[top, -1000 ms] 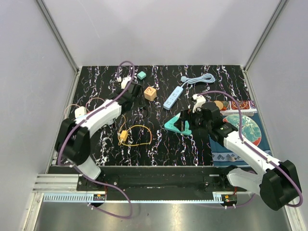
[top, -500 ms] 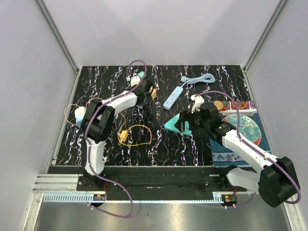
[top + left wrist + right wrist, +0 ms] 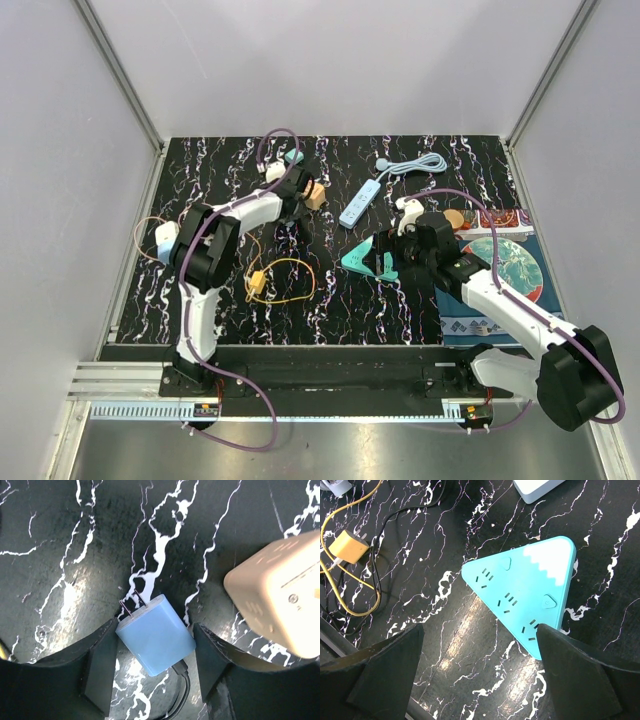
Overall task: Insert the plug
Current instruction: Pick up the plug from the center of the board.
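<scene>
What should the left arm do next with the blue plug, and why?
Probably close the left jaws fully on the blue plug. It lies on the table between the jaws, which flank its sides closely, but the wrist view does not clearly show them clamping it.

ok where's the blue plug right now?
Left wrist view, centre: the blue plug lies on the black table between the fingers of the left gripper, with a beige cube just to its right.

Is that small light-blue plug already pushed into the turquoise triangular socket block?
No, the small light-blue plug lies on the black marbled table with its two prongs bare, between the fingers of the left gripper.
</scene>
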Robot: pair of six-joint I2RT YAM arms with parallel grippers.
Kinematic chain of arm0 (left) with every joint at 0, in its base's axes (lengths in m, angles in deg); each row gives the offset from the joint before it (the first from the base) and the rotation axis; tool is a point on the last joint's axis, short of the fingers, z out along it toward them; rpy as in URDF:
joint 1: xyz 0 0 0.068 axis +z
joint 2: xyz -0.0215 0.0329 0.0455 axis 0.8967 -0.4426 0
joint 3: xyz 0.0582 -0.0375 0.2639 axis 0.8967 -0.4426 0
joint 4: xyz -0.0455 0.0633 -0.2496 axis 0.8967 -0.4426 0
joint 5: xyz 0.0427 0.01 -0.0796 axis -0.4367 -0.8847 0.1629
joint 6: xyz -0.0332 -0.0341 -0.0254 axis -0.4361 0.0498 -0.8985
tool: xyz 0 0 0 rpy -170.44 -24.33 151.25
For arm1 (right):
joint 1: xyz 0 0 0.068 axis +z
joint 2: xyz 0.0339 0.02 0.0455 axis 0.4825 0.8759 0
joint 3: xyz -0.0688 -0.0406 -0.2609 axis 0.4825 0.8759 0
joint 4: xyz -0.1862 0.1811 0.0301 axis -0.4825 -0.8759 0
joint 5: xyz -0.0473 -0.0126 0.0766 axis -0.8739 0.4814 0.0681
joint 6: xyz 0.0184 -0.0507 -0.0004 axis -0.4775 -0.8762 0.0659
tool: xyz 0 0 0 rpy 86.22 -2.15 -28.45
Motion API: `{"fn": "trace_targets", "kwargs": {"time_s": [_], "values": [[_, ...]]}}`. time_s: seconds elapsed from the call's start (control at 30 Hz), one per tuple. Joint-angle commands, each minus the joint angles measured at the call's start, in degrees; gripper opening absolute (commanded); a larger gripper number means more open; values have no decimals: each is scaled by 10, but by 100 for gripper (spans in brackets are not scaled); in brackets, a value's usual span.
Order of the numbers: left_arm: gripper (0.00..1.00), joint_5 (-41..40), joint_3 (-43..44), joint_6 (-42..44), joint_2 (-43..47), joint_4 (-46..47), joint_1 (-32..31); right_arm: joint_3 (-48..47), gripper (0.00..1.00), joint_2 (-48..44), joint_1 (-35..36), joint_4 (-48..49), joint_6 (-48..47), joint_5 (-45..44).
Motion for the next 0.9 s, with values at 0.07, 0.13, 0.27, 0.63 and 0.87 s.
{"fn": "trace_targets", "kwargs": {"time_s": [0.07,0.13,0.27,0.63,0.87], "values": [[22,44,-78,58,105,21,-2,-22,100,-19,3,-2,17,11],[16,59,-96,96,134,30,-8,-30,100,-21,4,-15,34,9],[14,113,-147,154,225,34,-23,-44,100,-25,4,-39,69,15],[9,211,-219,356,417,1,-115,-106,100,-36,4,-123,157,70],[10,191,-226,443,487,-21,-219,-132,99,-43,3,-134,239,121]]}}
